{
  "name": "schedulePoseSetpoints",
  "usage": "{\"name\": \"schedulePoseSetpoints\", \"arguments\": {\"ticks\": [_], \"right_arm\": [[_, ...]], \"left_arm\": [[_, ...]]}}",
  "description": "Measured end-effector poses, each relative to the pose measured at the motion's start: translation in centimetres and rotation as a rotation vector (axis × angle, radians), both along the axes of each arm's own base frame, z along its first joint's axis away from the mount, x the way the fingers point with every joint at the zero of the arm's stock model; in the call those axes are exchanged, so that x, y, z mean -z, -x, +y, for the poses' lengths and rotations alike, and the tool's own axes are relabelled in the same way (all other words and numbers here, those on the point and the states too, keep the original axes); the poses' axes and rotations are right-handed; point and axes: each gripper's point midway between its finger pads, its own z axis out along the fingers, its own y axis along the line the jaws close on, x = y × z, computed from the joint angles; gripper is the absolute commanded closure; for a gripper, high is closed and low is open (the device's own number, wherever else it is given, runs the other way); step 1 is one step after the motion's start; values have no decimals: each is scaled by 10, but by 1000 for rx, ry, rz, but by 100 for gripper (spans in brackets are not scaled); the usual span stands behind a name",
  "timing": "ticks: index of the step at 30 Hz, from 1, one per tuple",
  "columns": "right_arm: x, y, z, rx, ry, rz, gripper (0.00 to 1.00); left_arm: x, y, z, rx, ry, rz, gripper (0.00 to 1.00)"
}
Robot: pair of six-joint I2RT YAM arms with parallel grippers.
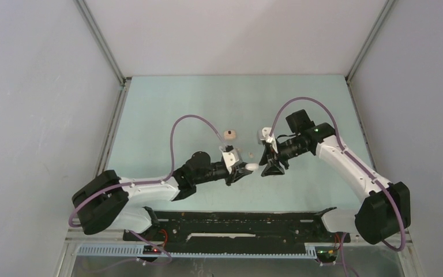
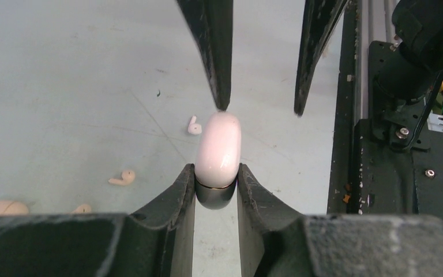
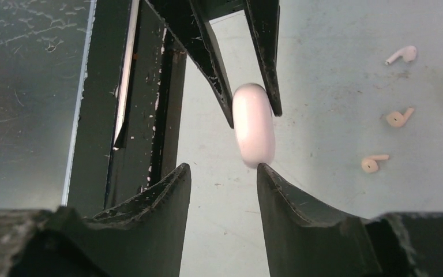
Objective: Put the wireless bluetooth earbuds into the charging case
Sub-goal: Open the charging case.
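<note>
My left gripper [image 2: 216, 173] is shut on a white charging case [image 2: 219, 150], lid closed, held above the table with its rounded end sticking out past the fingertips. My right gripper [image 3: 224, 167] faces it, open and holding nothing; the case [image 3: 254, 124] just meets the tip of its right-hand finger [image 3: 265, 170]. From above, the two grippers [image 1: 243, 171] [image 1: 272, 167] meet tip to tip at mid-table. On the table lie a white earbud [image 3: 402, 55] and two tan earbuds [image 3: 399, 117] [image 3: 374, 163].
A tan case [image 1: 229, 135] rests on the table beyond the left gripper. The black rail [image 1: 236, 222] carrying the arm bases runs along the near edge. Grey walls enclose the table on three sides.
</note>
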Motion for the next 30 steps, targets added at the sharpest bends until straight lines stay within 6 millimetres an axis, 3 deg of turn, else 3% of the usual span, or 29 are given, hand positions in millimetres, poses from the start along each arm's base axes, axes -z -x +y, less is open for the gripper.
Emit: {"name": "schedulePoseSetpoints", "arguments": {"ticks": [8,14,19,25,30], "right_arm": [[9,0,7,-8,21,33,57],[9,0,10,-7,24,38,79],[10,0,10,-6,28,38,88],[11,-2,8,12,39,40,89],[7,-7,5,38,36,30,89]], "left_arm": [[-1,15,-11,46,5,-23,85],[-3,17,-15,51,20,-30,82],[-1,14,-16,39,28,-29,52],[-7,5,-16,-17,90,-36,43],[8,8,-15,-27,105,9,44]]}}
